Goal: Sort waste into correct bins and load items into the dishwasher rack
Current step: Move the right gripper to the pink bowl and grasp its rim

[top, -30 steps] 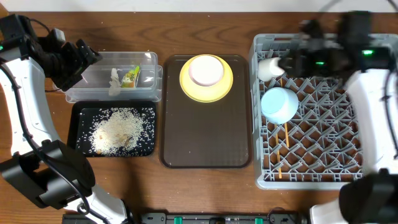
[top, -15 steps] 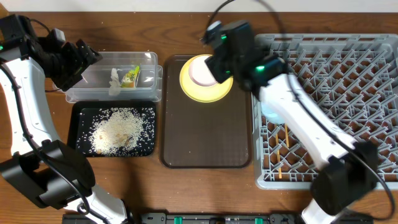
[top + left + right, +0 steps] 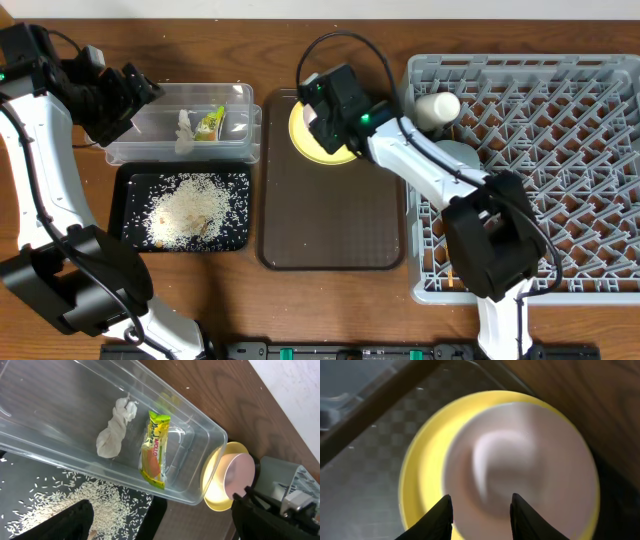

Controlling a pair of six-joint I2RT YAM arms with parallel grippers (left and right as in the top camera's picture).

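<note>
Waste, two bins, dishes, rack.

Tub [image 3: 150, 125]: clear, rectangular, far left; holds a crumpled white tissue [image 3: 116, 430] and, just beside it, a green-and-yellow wrapper [image 3: 154, 452] lying flat. Black tray [image 3: 128, 180]: shallow, rectangular, just beside the tub on its near side; whitish rice [image 3: 190, 210] heaped at centre, scattered thinly toward the rim. Plate [image 3: 422, 475]: round, yellow, flat, between tub and rack; white bowl [image 3: 520, 470] sits centred on it. Rack [image 3: 560, 200]: large grey pegged crate, right; white cup [image 3: 437, 107] on its side near the far left corner; blue bowl [image 3: 460, 152] close by it, partly hidden.
</note>
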